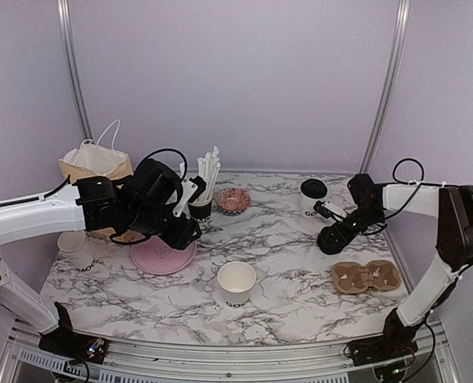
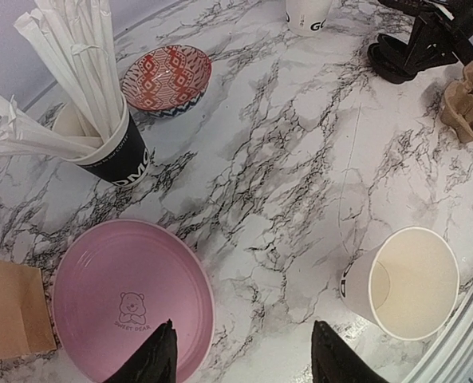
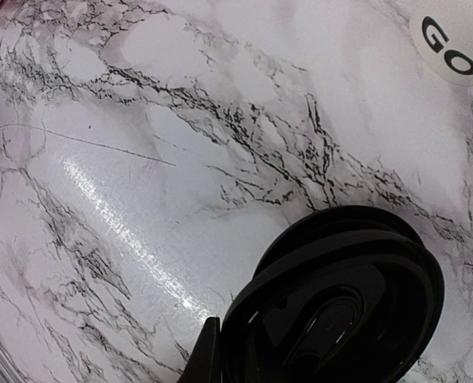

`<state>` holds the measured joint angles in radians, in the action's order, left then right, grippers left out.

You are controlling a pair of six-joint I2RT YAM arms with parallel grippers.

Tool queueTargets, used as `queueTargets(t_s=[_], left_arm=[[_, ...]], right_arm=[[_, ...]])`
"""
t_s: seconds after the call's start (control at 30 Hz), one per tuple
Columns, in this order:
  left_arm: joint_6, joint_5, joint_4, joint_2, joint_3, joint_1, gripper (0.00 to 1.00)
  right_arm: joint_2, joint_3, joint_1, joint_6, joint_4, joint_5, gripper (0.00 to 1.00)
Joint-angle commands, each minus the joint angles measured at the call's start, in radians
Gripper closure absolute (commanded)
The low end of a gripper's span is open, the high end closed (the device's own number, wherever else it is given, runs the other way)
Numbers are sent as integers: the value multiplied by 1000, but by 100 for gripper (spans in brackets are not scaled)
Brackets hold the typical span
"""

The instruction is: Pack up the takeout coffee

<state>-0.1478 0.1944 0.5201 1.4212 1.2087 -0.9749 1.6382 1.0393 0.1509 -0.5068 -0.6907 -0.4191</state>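
Now right gripper (image 1: 330,238) bends low, clenched on a black lid (image 3: 332,295) (left gripper (image 2: 242,329) hovers, released).

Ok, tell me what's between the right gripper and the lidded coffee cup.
Nothing visible stands between the right gripper and the coffee cup, which sits just beyond it. The gripper itself is shut on black lids.
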Motion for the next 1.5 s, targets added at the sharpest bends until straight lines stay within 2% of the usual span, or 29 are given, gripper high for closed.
queueTargets(t_s=[0.0,0.1,0.2,0.3,0.4,0.5,0.57,0.7,0.93,1.47], left_arm=[[13,2,-9,9,33,-15,43],[35,10,-36,18,43,-41,42],[123,47,-177,-5,16,-106,38],[231,42,-447,-42,-71,-162,25],[266,-9,-752,-38,-152,-181,9],[309,-70,-996,17,-194,-195,2],[335,-97,-1151,71,-208,-206,1],[346,-137,-1347,207,-155,-219,1],[338,-160,-1553,361,-95,-228,1],[309,-150,-1614,515,67,-249,1]], right_arm=[[-60,33,-3,-43,-30,-41,95],[-122,39,-4,-111,-82,-171,96],[-171,55,-3,-204,-159,-451,96],[-193,108,-2,-347,-282,-692,96],[-193,191,-1,-460,-390,-844,95],[-175,272,9,-598,-535,-954,95],[-154,320,19,-713,-666,-1009,95],[-175,317,60,-715,-681,-1049,94],[-227,281,111,-715,-672,-1080,94],[-249,269,114,-628,-601,-1091,92]])
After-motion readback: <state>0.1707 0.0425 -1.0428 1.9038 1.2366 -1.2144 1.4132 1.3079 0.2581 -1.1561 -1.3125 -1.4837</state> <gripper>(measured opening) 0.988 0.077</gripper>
